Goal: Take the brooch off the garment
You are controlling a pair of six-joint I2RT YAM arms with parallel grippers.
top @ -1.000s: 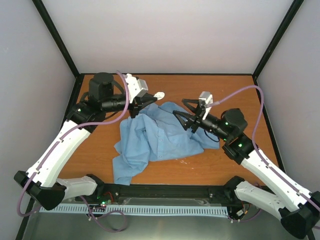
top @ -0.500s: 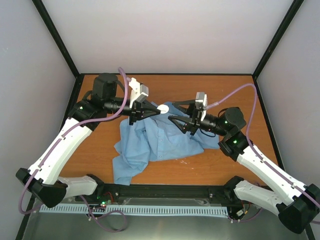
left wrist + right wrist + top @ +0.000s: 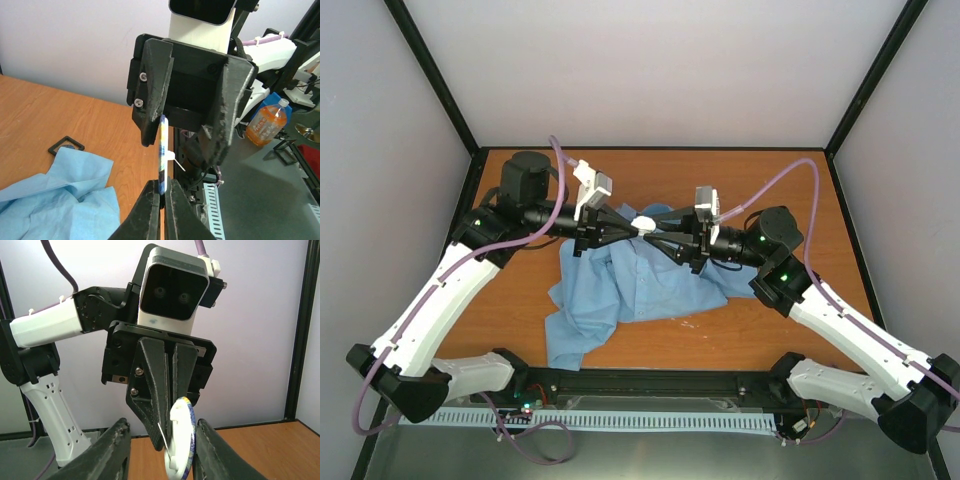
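The brooch (image 3: pixel 643 222) is a small disc with a white back, a pin and a dark blue rim. It is held in the air above the light blue garment (image 3: pixel 630 280), clear of the fabric. My left gripper (image 3: pixel 634 227) is shut on the brooch's lower edge (image 3: pixel 162 150). My right gripper (image 3: pixel 657 233) faces it, open, one finger on each side of the brooch (image 3: pixel 182 437). Its right finger (image 3: pixel 210 450) is close to the blue face and its left finger (image 3: pixel 112 450) stands well away. The garment (image 3: pixel 55 195) lies crumpled on the table.
A small black square frame (image 3: pixel 66 145) lies on the wooden table (image 3: pixel 770 330) by the shirt's edge. An orange drink bottle (image 3: pixel 265 120) stands off the table behind the arms. Black enclosure posts (image 3: pixel 440 80) rise at the back corners.
The left arm carried the brooch a little toward the front. The right arm swung left to meet it, and its jaws have narrowed around the disc.
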